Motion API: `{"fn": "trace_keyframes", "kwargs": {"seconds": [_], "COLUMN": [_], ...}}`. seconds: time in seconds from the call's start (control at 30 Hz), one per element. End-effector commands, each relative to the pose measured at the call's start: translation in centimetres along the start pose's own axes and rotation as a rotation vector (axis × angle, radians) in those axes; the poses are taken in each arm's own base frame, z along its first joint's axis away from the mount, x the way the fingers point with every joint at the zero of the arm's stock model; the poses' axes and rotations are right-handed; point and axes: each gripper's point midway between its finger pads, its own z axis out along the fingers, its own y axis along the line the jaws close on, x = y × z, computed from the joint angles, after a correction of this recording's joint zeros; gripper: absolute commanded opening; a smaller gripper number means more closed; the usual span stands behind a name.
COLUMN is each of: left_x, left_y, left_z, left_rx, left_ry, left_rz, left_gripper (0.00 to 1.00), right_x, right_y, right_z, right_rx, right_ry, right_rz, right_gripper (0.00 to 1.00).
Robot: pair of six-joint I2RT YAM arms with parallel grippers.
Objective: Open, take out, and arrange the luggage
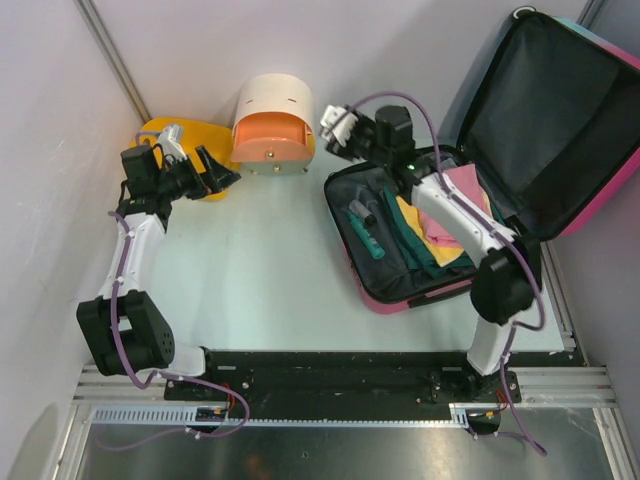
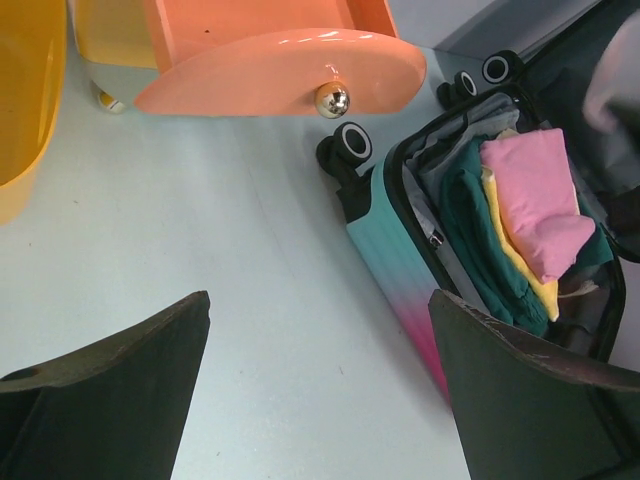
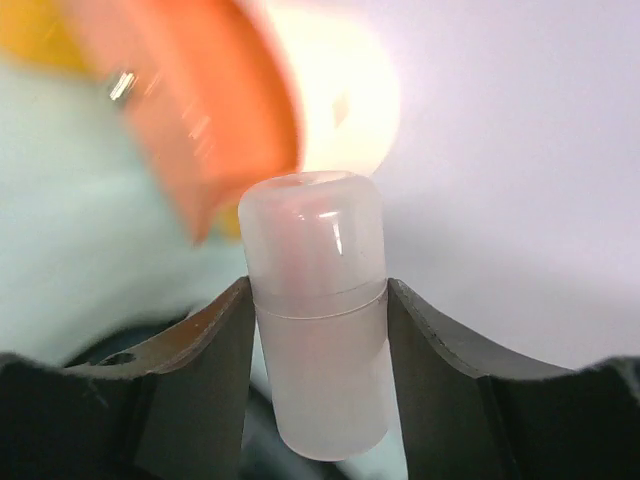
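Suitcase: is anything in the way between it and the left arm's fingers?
No, nothing visible. In the left wrist view, only bare table lies between the open left fingers and the suitcase. The orange drawer sticks out farther back, off to one side of that path.

Right end effector (image 3: 318,292) clamps a translucent white bottle (image 3: 312,235); blurred orange drawer (image 3: 195,120) behind.

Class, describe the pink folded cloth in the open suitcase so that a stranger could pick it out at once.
Find the open suitcase on the right, lid leaning back. Inside lies a stack of folded clothes; the pink cloth is the top piece, above a yellow garment and dark green ones.
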Motion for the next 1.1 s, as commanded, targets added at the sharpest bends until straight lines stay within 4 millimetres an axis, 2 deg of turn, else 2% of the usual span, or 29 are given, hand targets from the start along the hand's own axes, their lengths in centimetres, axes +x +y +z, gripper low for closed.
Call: {"fn": "trace_keyframes", "kwargs": {"seconds": [0.0, 0.03, 0.07, 0.1, 0.13, 0.17, 0.2, 0.23, 0.27, 0.3, 0.33, 0.4, 0.5, 0.67, 0.77, 0.8, 0.87, 0.9, 1.0, 1.07], "left_x": [-1.1, -1.2, -1.2, -0.9, -0.9, -0.9, -0.8, -0.9, -0.9, -0.9, -1.0, -1.0, -1.0, -1.0, -1.0, -1.2, -1.2, -1.3, -1.5, -1.8], "left_y": [-0.6, -0.6, -0.7, -0.6, -0.6, -0.6, -0.7, -0.7, -0.8, -0.8, -0.7, -0.6, -0.6, -0.6, -0.4, -0.4, -0.4, -0.2, -0.2, -0.2], "left_z": [-0.8, -1.0, -1.2, -1.2, -1.3, -1.4, -1.7, -1.8, -1.9, -2.0, -2.1, -2.3, -2.5, -2.8, -2.8, -2.8, -2.8, -2.8, -2.7, -2.6], "left_rx": [-0.011, -0.017, -0.018, -0.02, -0.027, -0.029, -0.029, -0.033, -0.034, -0.035, -0.038, -0.043, -0.044, -0.043, -0.045, -0.046, -0.044, -0.046, -0.043, -0.043], "left_ry": [-0.048, -0.055, -0.062, -0.06, -0.063, -0.067, -0.072, -0.077, -0.081, -0.086, -0.091, -0.097, -0.107, -0.117, -0.118, -0.121, -0.122, -0.12, -0.123, -0.126], "left_rz": [0.027, 0.027, 0.032, 0.029, 0.026, 0.028, 0.029, 0.031, 0.034, 0.035, 0.034, 0.029, 0.021, 0.02, 0.016, 0.016, 0.015, 0.013, 0.014, 0.014], "left_gripper": [0.95, 0.95, 0.95, 0.95, 0.95, 0.95, 0.95, 0.95, 0.95, 0.95, 0.95, 0.95, 0.95, 0.95, 0.95, 0.95, 0.95, 0.95, 0.95, 0.95], "right_x": [-7.3, -9.8, -11.0, -10.3, -12.7, -13.0, -12.4, -12.5, -14.2, -14.3, -13.3, -14.0, -13.2, -12.4, -12.3, -12.3, -12.5, -12.6, -13.0, -13.1], "right_y": [-6.0, -7.7, -7.0, -6.1, -7.6, -7.1, -6.0, -5.9, -6.6, -6.2, -5.0, -4.7, -3.0, -1.6, -1.6, -1.6, -1.5, -1.5, -1.4, -1.7], "right_z": [4.3, 4.2, 5.1, 6.9, 6.7, 7.5, 9.3, 9.9, 9.6, 10.2, 11.7, 12.2, 13.6, 15.1, 15.4, 15.5, 15.5, 15.5, 15.4, 15.2], "right_rx": [0.244, 0.28, 0.264, 0.248, 0.282, 0.267, 0.245, 0.244, 0.259, 0.25, 0.231, 0.216, 0.19, 0.178, 0.187, 0.19, 0.196, 0.195, 0.194, 0.201], "right_ry": [-0.223, -0.279, -0.309, -0.304, -0.355, -0.362, -0.362, -0.372, -0.412, -0.42, -0.409, -0.434, -0.431, -0.432, -0.439, -0.442, -0.45, -0.452, -0.467, -0.473], "right_rz": [-0.027, -0.046, -0.056, -0.057, -0.066, -0.063, -0.055, -0.051, -0.057, -0.06, -0.058, -0.062, -0.078, -0.088, -0.072, -0.068, -0.064, -0.063, -0.063, -0.055], "right_gripper": [0.32, 0.32, 0.32, 0.33, 0.33, 0.33, 0.34, 0.34, 0.34, 0.35, 0.36, 0.37, 0.39, 0.4, 0.51, 0.65, 0.74, 0.83, 0.91, 0.92]}}
